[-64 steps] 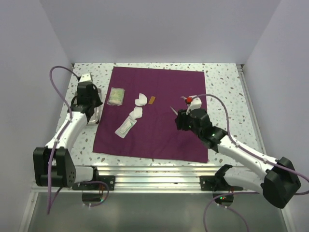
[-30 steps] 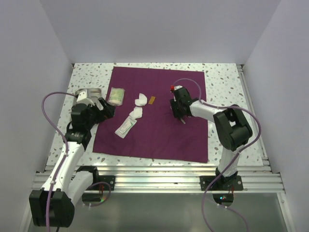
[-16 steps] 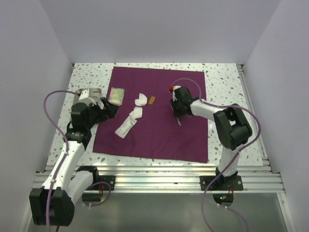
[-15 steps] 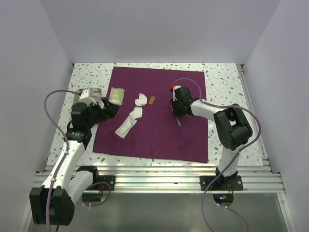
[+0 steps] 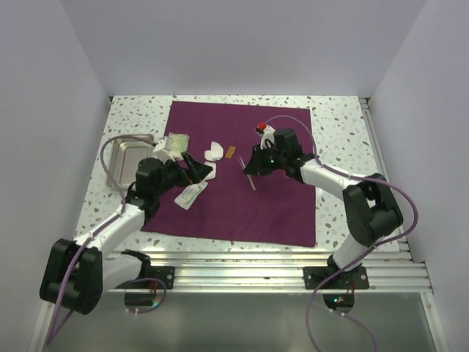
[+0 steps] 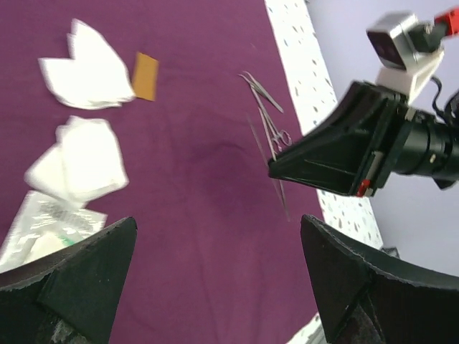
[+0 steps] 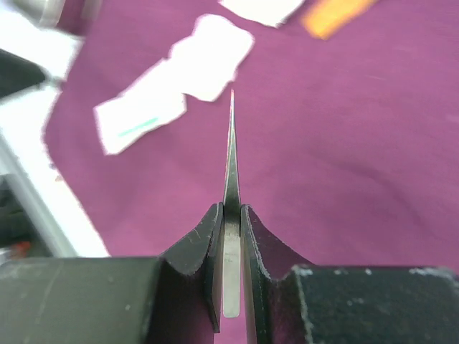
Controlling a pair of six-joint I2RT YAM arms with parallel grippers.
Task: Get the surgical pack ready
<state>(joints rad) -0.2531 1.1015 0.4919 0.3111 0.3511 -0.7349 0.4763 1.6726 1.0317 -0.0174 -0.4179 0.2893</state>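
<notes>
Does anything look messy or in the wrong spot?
A little. The steel tray sits off the purple cloth, on the speckled table, away from the other supplies. The pieces of white gauze and the packet lie scattered at crooked angles. Nothing looks spilled or broken.

From the left wrist, both fingers (image 6: 79, 279) of the left gripper (image 6: 219, 222) are showing only in part, the bottom edge cutting them off; the left one is covering part of a clear packet (image 6: 39, 226), and the gauze (image 6: 82, 165) beside it is looking blurred at its edges; from the right wrist, the thin instrument (image 7: 231, 154) is sitting half hidden between the pads (image 7: 204, 244) of the right gripper (image 7: 231, 209) (its rear end is showing below the fingertips); an orange strip (image 7: 333, 14) and a second gauze piece (image 7: 262, 7) are showing blurred, the top edge cutting them off; from above, the left arm (image 5: 121, 224) is covering the near right corner of the steel tray (image 5: 124, 165).
</notes>
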